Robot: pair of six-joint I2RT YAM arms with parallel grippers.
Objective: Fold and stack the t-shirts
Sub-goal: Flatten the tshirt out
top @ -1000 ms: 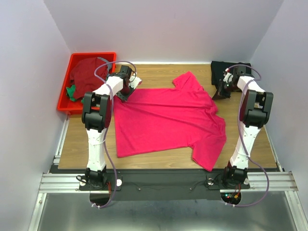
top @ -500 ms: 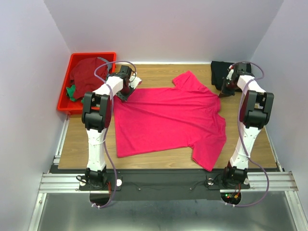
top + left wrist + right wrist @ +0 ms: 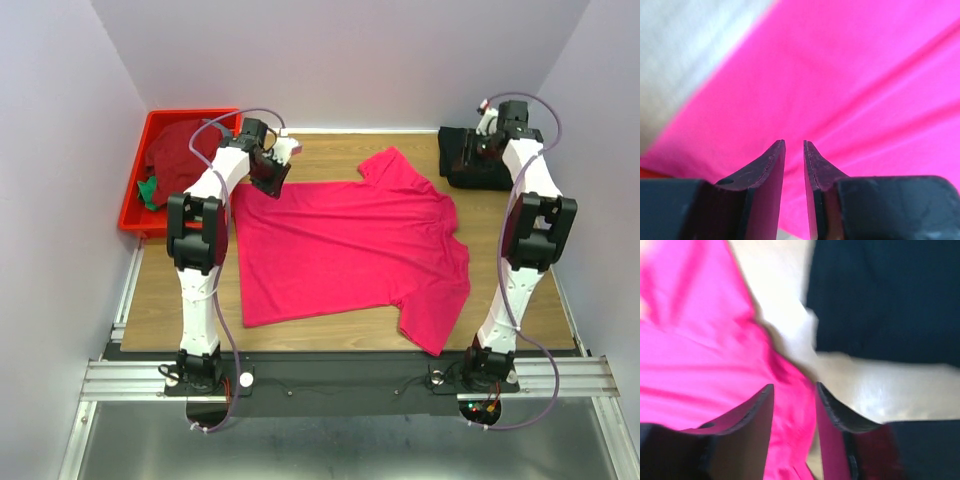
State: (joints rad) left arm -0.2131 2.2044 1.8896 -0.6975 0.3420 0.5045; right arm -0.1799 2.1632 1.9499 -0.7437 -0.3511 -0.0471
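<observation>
From above, the bright pink t-shirt [image 3: 350, 250] lay spread out in the middle of the wooden table [image 3: 180, 295]. One sleeve reached almost to the near edge. The folded black t-shirt [image 3: 462, 165] sat in the far right corner. A dark red t-shirt [image 3: 180, 150] and a green t-shirt [image 3: 148, 190] were in the red bin [image 3: 132, 212] at the far left. The left gripper [image 3: 272, 178] was over the pink shirt's far left corner. The right gripper [image 3: 492, 145] was over the black shirt. Walls stood close on both sides, so there was little room to swing out. Bare wood showed along the left side and at the far edge.

From the left wrist, the left gripper [image 3: 794, 142] had its jaws a little apart, with nothing between them. Pink cloth [image 3: 865, 75] filled the view below, and its edge ran next to pale table [image 3: 685, 40].

From the right wrist, the picture was blurry. The right gripper [image 3: 794, 386] had its jaws apart and held nothing. The pink shirt [image 3: 690, 340] was on one side and the black shirt [image 3: 885, 295] on the other, with bare table [image 3: 865, 385] between.

The pink shirt looked soft, light and floppy. It would likely sag and wrinkle when lifted. The best places to pinch it seemed to be the corners and edges.
</observation>
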